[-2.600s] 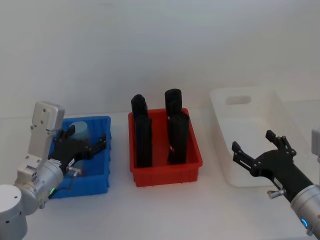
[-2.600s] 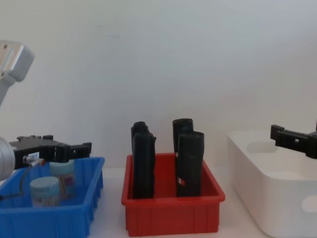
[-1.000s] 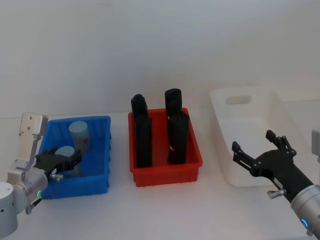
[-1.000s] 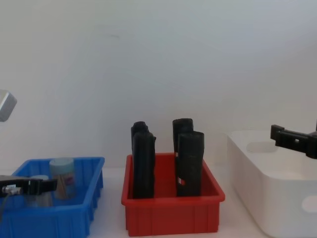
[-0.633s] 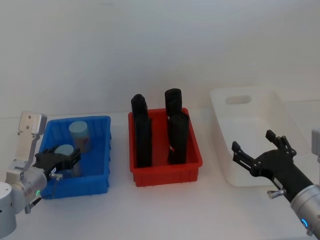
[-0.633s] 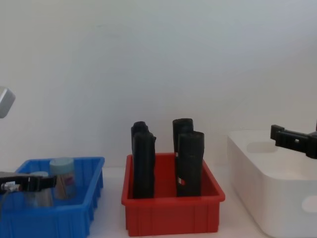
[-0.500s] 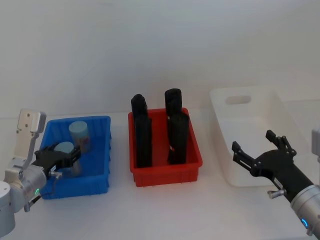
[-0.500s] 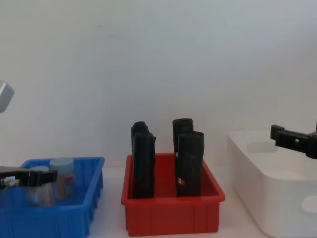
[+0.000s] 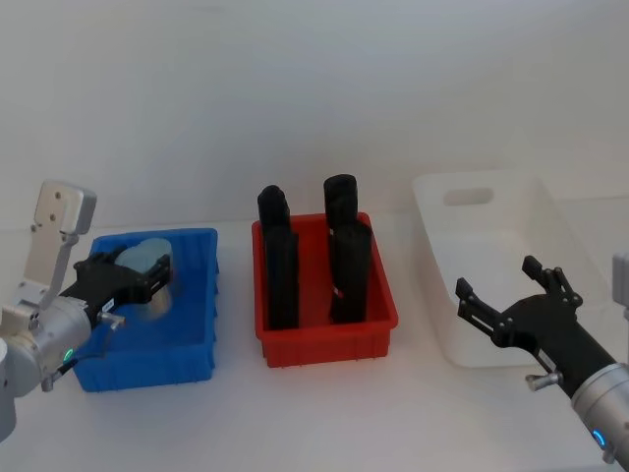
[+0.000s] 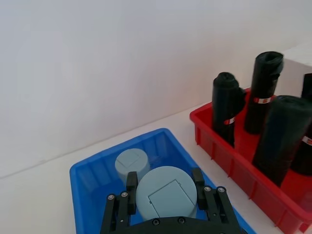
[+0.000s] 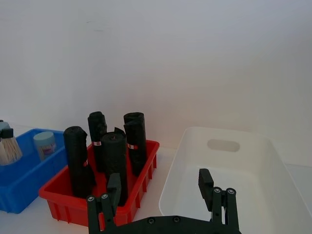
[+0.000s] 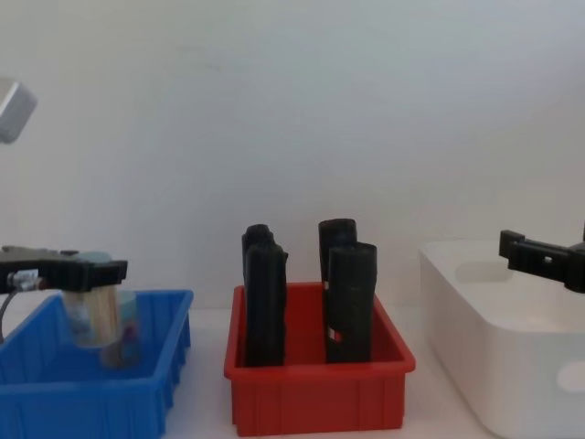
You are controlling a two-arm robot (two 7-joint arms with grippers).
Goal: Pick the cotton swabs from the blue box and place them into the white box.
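My left pincer (image 9: 147,271) is clenched on a tub of cotton swabs (image 10: 166,193), with one finger on each side of its pale blue lid and the tub upright. It hangs to the left of the red bin (image 9: 324,342), well apart from that bin's left wall. Below it is the blue box (image 9: 147,368), which sits on the table (image 9: 324,423) just left of the red bin. In the chest view the tub is raised off the box floor. I cannot tell whether its base is above the rim. A second tub (image 10: 132,164) stands in the blue box, also left of the red bin and farther from me than the held one, apart from my fingers.

My right pincer (image 9: 496,279) is spread wide, empty and touching nothing. It hovers to the right of the red bin, at the near end of the white box (image 9: 437,315) and higher than its rim. That box stands just right of the red bin, with a strip of bare table between them.

Four black rolls (image 9: 340,197) stand upright in the red bin, far taller than its walls. In the chest view their tops show higher than the tub I hold. Above them there is open air.
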